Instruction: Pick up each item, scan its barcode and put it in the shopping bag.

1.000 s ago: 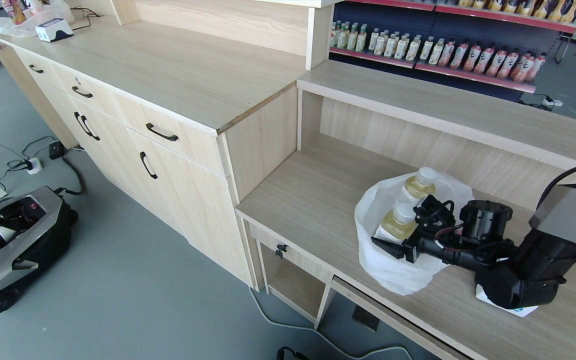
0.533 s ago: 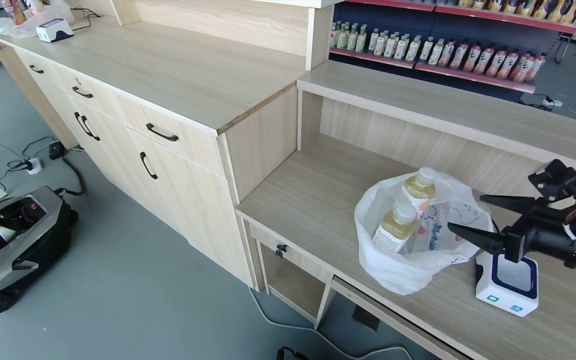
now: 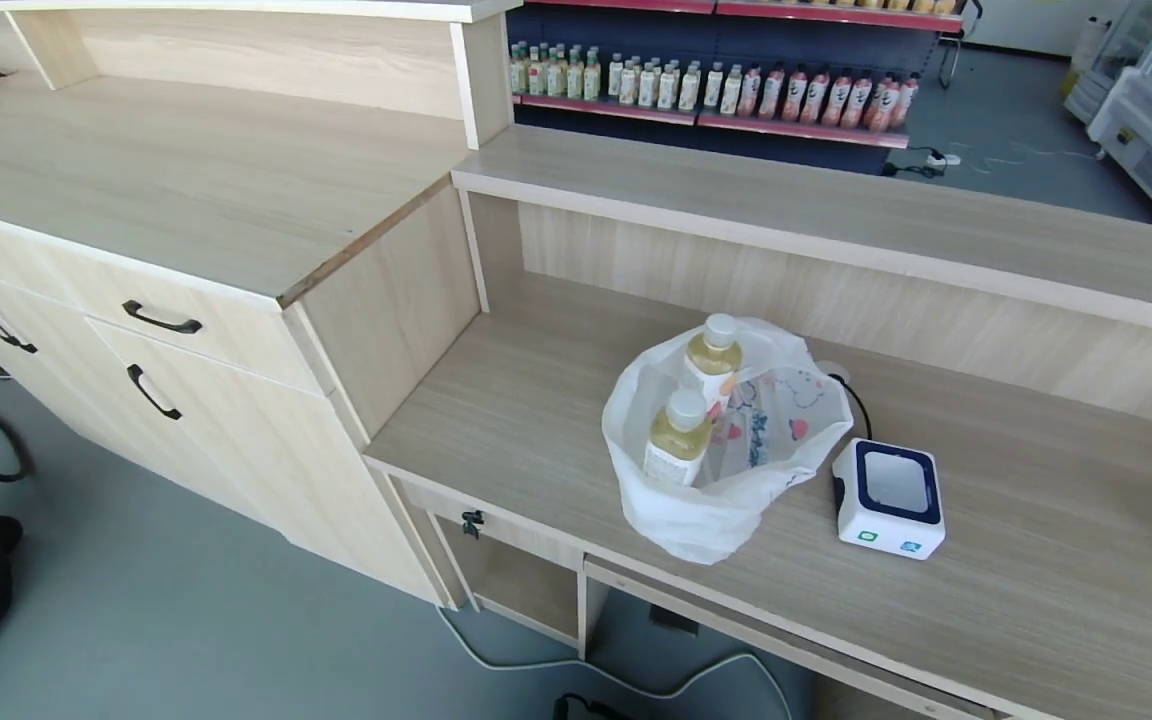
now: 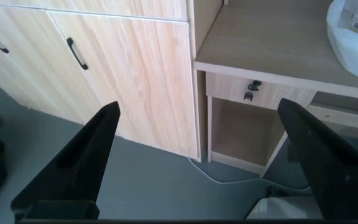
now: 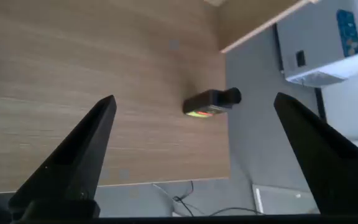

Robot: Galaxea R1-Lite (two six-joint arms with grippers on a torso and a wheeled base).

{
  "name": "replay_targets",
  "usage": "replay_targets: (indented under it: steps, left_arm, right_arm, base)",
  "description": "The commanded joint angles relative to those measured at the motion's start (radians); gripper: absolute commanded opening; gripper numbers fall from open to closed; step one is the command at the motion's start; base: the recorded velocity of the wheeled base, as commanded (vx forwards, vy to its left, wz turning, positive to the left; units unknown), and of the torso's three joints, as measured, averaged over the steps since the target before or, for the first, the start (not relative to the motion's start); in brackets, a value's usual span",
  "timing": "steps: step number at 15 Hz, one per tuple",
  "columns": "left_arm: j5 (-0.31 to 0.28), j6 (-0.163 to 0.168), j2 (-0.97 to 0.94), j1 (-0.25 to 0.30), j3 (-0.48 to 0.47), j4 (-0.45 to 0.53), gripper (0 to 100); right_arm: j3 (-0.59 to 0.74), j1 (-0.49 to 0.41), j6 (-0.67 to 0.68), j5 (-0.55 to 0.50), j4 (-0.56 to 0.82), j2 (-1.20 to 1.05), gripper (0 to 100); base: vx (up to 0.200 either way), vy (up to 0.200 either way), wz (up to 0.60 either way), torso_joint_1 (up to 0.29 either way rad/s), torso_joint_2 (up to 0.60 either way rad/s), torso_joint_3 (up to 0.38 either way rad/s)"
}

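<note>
Checkout counter, head view: white shopping bag stands open on the lower desk surface, close to the near edge, w/ two capped bottles upright inside. Near bottle and far bottle both hold pale yellow liquid. They stand one behind the other in the bag's left half, and the far one's cap rises above the bag's rim. Something w/ a printed pattern shows through the bag's right side; cannot tell what it is. Scanner, a white box w/ a dark-framed window facing up, sits just right of the bag. Its black cable runs off behind the bag. Raised cabinet top w/ black-handled drawers lies at left. Store shelf of bottled drinks stands far behind the counter.

Left wrist view: left gripper, jaws wide apart and empty, hangs over grey floor, near a cabinet door and a small drawer w/ a key lock.

Right wrist view: right gripper, jaws likewise spread and empty, hangs above a bare wood surface near its edge. Small black device w/ a red-green label lies on the wood below.
</note>
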Motion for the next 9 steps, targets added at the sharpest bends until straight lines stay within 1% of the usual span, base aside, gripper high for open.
replay_targets:
  steps: [1, 2, 3, 5, 6, 8, 9]
  left_arm:
    - [0.000, 0.000, 0.000, 0.000, 0.000, 0.000, 100]
    - [0.000, 0.000, 0.000, 0.000, 0.000, 0.000, 100]
    - [0.000, 0.000, 0.000, 0.000, 0.000, 0.000, 100]
    - [0.000, 0.000, 0.000, 0.000, 0.000, 0.000, 100]
    - [0.000, 0.000, 0.000, 0.000, 0.000, 0.000, 100]
    - [0.000, 0.000, 0.000, 0.000, 0.000, -0.001, 100]
    - [0.000, 0.000, 0.000, 0.000, 0.000, -0.001, 100]
  right_arm:
    - [-0.033, -0.144, 0.007, -0.187, 0.011, 0.054, 100]
    - [-0.022, -0.188, -0.004, -0.229, 0.019, 0.071, 100]
    - [-0.013, -0.266, -0.016, -0.266, 0.048, 0.133, 100]
    - [-0.001, -0.343, -0.016, -0.264, 0.059, 0.222, 100]
    - [-0.008, -0.352, -0.016, -0.244, 0.047, 0.246, 100]
    - [-0.011, -0.352, -0.019, -0.071, 0.019, 0.235, 100]
    - [0.002, -0.351, -0.014, -0.040, 0.028, 0.194, 100]
  base:
    - [0.000, 0.000, -0.60, -0.002, 0.00, 0.007]
    - [0.000, 0.000, -0.60, 0.002, 0.01, -0.007]
    - [0.000, 0.000, 0.00, 0.000, 0.00, 0.000]
    - [0.000, 0.000, 0.00, 0.000, 0.00, 0.000]
    - [0.000, 0.000, 0.00, 0.000, 0.00, 0.000]
    - [0.000, 0.000, 0.00, 0.000, 0.00, 0.000]
    - [0.000, 0.000, 0.00, 0.000, 0.00, 0.000]
